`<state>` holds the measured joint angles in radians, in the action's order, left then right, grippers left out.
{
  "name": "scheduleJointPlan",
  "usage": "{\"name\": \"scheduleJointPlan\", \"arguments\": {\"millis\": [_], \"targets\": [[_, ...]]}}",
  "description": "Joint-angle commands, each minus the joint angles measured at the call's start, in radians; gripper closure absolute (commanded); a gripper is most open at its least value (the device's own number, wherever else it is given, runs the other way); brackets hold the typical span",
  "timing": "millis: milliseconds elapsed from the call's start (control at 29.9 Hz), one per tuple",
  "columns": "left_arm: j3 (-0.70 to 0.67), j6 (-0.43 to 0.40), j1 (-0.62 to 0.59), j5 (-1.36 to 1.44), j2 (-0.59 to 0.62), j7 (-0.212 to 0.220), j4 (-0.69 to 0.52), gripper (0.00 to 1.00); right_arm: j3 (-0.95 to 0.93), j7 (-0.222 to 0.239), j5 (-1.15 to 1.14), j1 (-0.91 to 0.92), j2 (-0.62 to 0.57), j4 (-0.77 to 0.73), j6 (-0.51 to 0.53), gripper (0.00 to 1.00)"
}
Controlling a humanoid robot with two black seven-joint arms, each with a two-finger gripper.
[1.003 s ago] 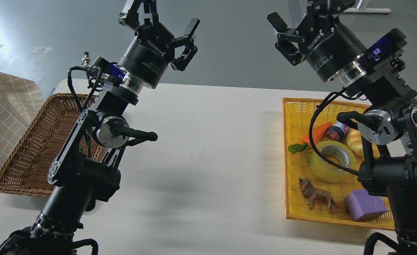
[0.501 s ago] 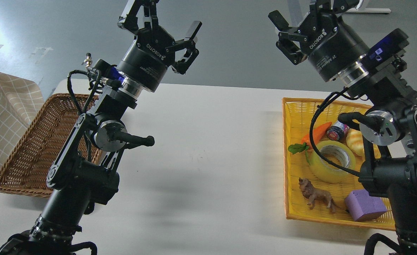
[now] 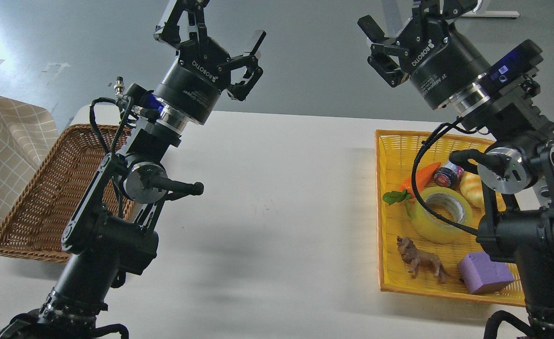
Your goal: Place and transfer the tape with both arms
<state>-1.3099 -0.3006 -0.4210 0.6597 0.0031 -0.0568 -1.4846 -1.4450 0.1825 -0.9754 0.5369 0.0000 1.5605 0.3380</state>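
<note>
The tape (image 3: 439,214), a wide yellow roll with a whitish core, lies flat in the yellow basket (image 3: 379,188) on the right of the white table (image 3: 277,197). A black cable of my right arm crosses in front of it. My left gripper (image 3: 211,28) is raised high above the table's back left, open and empty. My right gripper (image 3: 411,14) is raised high above the far end of the yellow basket, open and empty, well above the tape.
The yellow basket also holds a toy carrot (image 3: 420,176), a small jar (image 3: 448,173), a bread toy (image 3: 472,188), a lion figure (image 3: 420,261) and a purple block (image 3: 484,273). A brown wicker basket (image 3: 36,202) stands at the left, with a checkered cloth (image 3: 4,155) beyond it.
My left arm has shifted slightly left. My right gripper has not moved. Both stay open; the tape has not moved.
</note>
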Motion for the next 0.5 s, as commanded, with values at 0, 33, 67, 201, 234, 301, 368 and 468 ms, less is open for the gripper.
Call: {"name": "scheduleJointPlan", "arguments": {"millis": [0,33,67,201,234,301,368,468], "targets": [[0.003,-0.023,0.002,-0.002,0.000,0.002,0.001,0.02,0.000,0.000,0.000,0.000,0.000,0.000,-0.001,0.00],[0.004,-0.029,0.001,-0.002,0.000,0.003,0.001,0.02,0.000,0.000,0.000,0.000,0.000,0.003,0.001,0.00],[0.006,-0.037,-0.001,-0.002,0.001,0.003,0.001,0.02,0.002,0.000,0.000,-0.003,0.000,0.009,0.006,0.00],[0.005,-0.037,-0.001,-0.002,0.001,0.003,0.007,0.02,0.002,0.000,0.000,-0.014,0.000,0.016,0.006,0.00],[0.003,-0.037,-0.001,-0.003,0.001,0.003,0.010,0.02,0.002,0.000,0.000,-0.014,0.000,0.016,0.006,0.00],[0.000,-0.035,0.001,-0.003,0.003,0.000,0.015,0.02,0.006,0.000,0.000,-0.015,0.000,0.016,0.007,0.00],[0.000,-0.035,0.001,-0.003,0.003,-0.001,0.017,0.02,0.008,0.000,0.000,-0.015,0.000,0.018,0.009,0.00],[0.001,-0.038,0.008,-0.003,0.005,0.000,0.017,0.02,0.008,0.000,0.001,-0.015,0.000,0.016,0.027,0.00]]}}
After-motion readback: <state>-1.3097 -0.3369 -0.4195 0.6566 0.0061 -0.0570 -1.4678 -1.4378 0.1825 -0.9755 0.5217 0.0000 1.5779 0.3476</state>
